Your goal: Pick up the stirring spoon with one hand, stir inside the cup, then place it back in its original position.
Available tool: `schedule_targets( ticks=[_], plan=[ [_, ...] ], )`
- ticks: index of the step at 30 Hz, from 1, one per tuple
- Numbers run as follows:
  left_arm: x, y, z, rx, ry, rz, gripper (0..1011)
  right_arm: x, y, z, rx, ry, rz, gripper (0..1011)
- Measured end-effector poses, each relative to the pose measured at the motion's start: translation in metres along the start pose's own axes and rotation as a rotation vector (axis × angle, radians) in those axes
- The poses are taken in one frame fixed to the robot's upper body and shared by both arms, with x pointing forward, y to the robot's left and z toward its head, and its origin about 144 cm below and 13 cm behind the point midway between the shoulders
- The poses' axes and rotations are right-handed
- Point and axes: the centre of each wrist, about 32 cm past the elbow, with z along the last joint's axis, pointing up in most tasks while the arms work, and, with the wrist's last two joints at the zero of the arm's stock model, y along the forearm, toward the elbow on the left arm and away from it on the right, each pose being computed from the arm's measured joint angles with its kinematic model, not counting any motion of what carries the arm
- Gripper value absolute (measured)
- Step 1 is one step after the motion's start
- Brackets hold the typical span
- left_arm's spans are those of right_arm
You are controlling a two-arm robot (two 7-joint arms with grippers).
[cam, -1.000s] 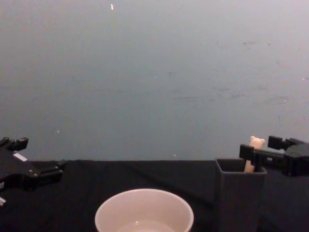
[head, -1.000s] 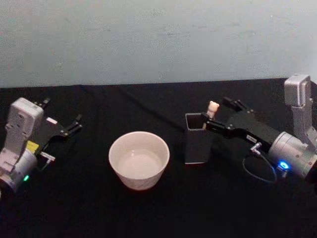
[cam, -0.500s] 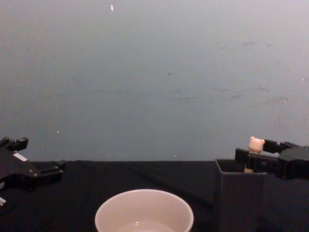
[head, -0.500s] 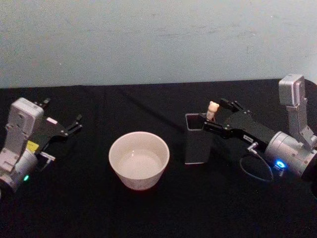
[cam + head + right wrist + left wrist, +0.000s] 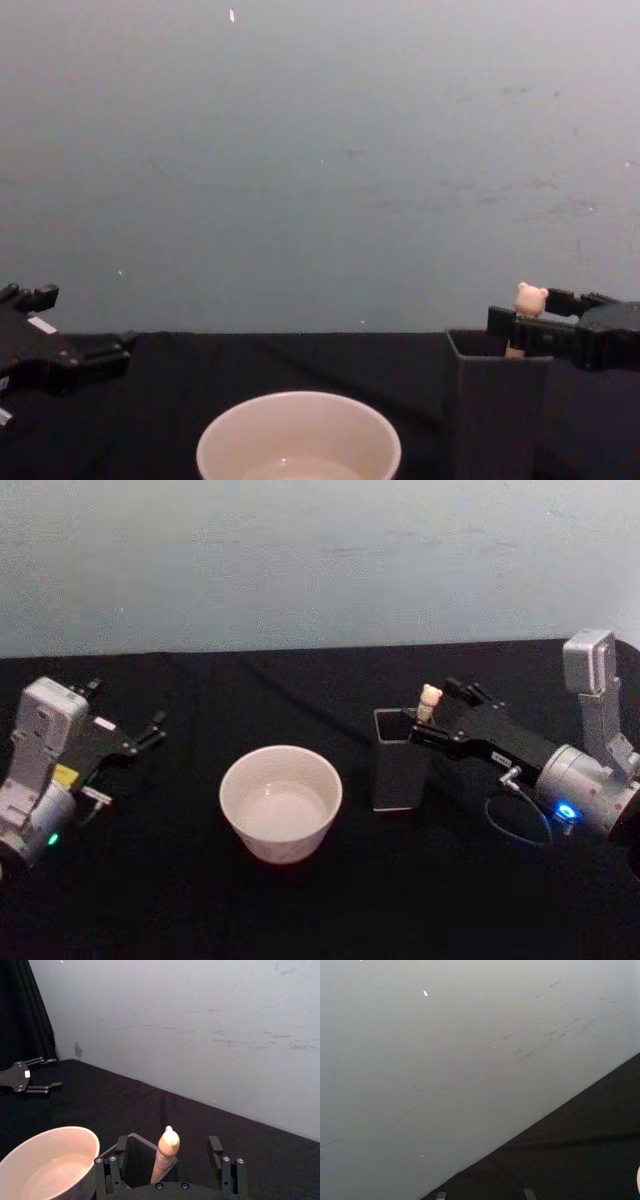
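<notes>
So here we've got the right gripper (image 5: 167, 1147) up at the top of the dark square holder (image 5: 398, 776), jaws spread wide with one finger on either side of the stirring spoon (image 5: 167, 1154). From the right wrist view we can see clear gaps between the fingers (image 5: 215, 1147) and the cream handle, so nothing is gripped. The spoon stands in the holder, leaning a little, only its handle and bear head (image 5: 530, 297) poking out over the rim (stem and bowl are hidden down inside).

The cup (image 5: 281, 850) sits on the black table (image 5: 320, 920) to the holder's left, near it but not touching. We can't tell for sure what's in it.

The left gripper (image 5: 128, 702) is parked low over the table, well to the left of the cup, and its jaws stand apart too, holding nothing. A pale wall (image 5: 320, 150) runs behind it all.
</notes>
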Motion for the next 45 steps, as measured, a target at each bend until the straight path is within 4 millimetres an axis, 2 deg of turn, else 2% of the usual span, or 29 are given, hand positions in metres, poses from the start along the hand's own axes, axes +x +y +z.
schedule_targets(
  ticks=[6, 11, 12, 15, 16, 18, 19, 26, 29, 34, 45],
  plan=[
    [0.0, 0.0, 0.0, 0.0, 0.0, 0.0, 1001, 0.0, 0.0, 0.0001, 0.0, 0.0, 0.0, 999],
    [0.0, 0.0, 0.0, 0.0, 0.0, 0.0, 1001, 0.0, 0.0, 0.0001, 0.0, 0.0, 0.0, 922],
    [0.0, 0.0, 0.0, 0.0, 0.0, 0.0, 1001, 0.0, 0.0, 0.0001, 0.0, 0.0, 0.0, 872],
    [0.0, 0.0, 0.0, 0.0, 0.0, 0.0, 1001, 0.0, 0.0, 0.0001, 0.0, 0.0, 0.0, 823],
    [0.0, 0.0, 0.0, 0.0, 0.0, 0.0, 1001, 0.0, 0.0, 0.0001, 0.0, 0.0, 0.0, 765],
    [0.0, 0.0, 0.0, 0.0, 0.0, 0.0, 1001, 0.0, 0.0, 0.0001, 0.0, 0.0, 0.0, 732],
    [0.0, 0.0, 0.0, 0.0, 0.0, 0.0, 1001, 0.0, 0.0, 0.0001, 0.0, 0.0, 0.0, 677],
    [0.0, 0.0, 0.0, 0.0, 0.0, 0.0, 1002, 0.0, 0.0, 0.0001, 0.0, 0.0, -0.001, 473],
    [0.0, 0.0, 0.0, 0.0, 0.0, 0.0, 1001, 0.0, 0.0, 0.0001, 0.0, 0.0, -0.001, 346],
    [0.0, 0.0, 0.0, 0.0, 0.0, 0.0, 1001, -0.0001, 0.0, 0.0002, 0.001, 0.001, -0.001, 234],
    [0.0, 0.0, 0.0, 0.0, 0.0, 0.0, 1001, -0.0001, 0.0, 0.0001, 0.001, 0.0, -0.001, 218]
  ],
)
